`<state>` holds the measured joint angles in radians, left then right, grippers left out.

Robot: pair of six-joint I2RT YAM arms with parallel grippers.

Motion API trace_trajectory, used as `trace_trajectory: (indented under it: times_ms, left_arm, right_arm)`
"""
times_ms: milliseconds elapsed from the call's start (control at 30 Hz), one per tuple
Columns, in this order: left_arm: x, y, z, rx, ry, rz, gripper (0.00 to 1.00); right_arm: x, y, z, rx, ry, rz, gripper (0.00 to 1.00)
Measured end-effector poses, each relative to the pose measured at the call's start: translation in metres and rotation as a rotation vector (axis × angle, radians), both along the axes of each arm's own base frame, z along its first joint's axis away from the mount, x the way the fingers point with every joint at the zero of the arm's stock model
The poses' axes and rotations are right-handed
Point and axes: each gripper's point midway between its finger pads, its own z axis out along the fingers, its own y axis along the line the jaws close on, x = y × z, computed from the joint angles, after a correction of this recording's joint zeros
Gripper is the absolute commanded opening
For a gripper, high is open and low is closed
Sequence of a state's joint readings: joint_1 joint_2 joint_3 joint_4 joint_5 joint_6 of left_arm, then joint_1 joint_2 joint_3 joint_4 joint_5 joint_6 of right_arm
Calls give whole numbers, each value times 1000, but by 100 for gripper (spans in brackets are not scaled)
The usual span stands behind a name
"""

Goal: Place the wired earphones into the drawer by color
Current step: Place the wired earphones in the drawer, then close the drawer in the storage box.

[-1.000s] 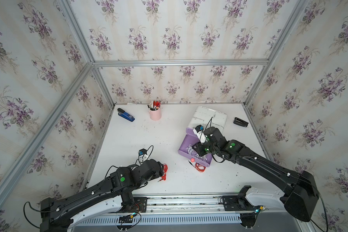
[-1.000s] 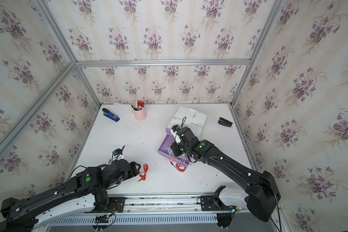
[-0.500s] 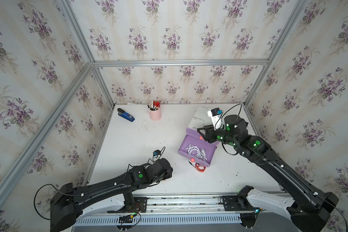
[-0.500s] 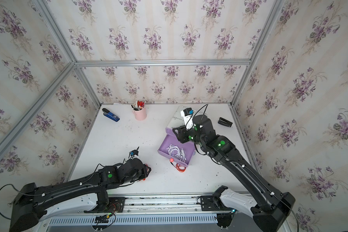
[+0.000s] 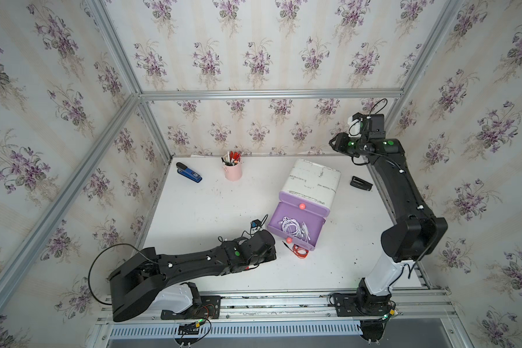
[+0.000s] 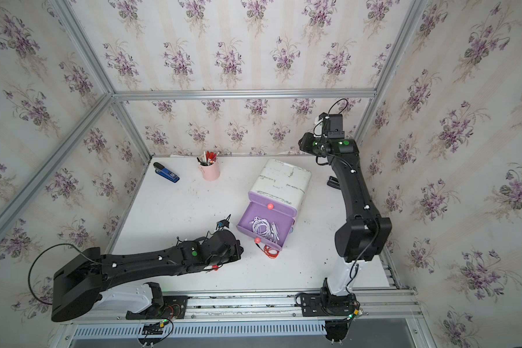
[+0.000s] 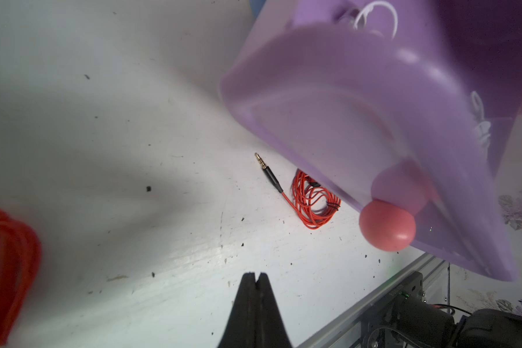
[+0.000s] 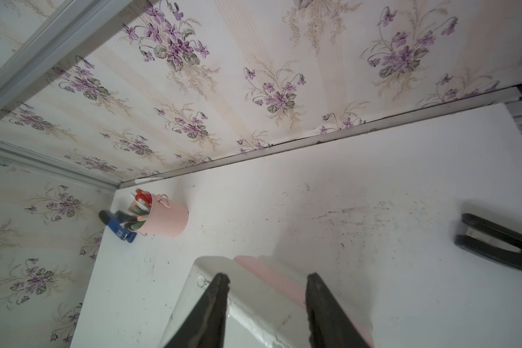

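Both jaws of your left gripper (image 7: 255,280) were clenched tip to tip, low over the table (image 7: 118,135), with no cord showing between them. One red earphone bundle (image 7: 3,256) lay blurred just off to the side, not caught in the jaws. Your right gripper (image 8: 268,277) hung released and empty, high above the white cabinet (image 8: 253,316). A second red bundle (image 5: 299,250) rested at the foot of the open purple drawer (image 5: 275,222), partly tucked under its front; that drawer held the white earphones (image 5: 294,227). You were moving the shut, empty left gripper toward the open drawer's front; next you would need to push the white pair's drawer shut, then find another drawer for the red ones
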<state>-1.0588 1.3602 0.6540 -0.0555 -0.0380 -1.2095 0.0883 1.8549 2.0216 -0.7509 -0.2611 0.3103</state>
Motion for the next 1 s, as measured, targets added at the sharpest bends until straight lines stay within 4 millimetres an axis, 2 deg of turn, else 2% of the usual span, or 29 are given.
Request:
trace_trajectory:
  times_ms: [200,300,467,600,900,1000]
  left_arm:
    - [12,-25,-2,-28,2,-6,0]
    - [18,-32,0,-35,-7,0,0]
    - [23,-42,0,-36,-8,-1,0]
    - [28,-50,1,-41,-8,-2,0]
    - [40,-58,25,-81,-38,1,0]
    - [50,-60,32,-89,-57,12,0]
  right_arm:
    - [29,-8,-34,21,96,24,31]
    - [27,-11,-61,27,176,30,23]
    - [18,-1,-100,51,282,84,7]
    - [12,3,-111,65,311,116,0]
    - [7,10,-117,84,307,161,0]
    - [6,13,-120,83,302,173,0]
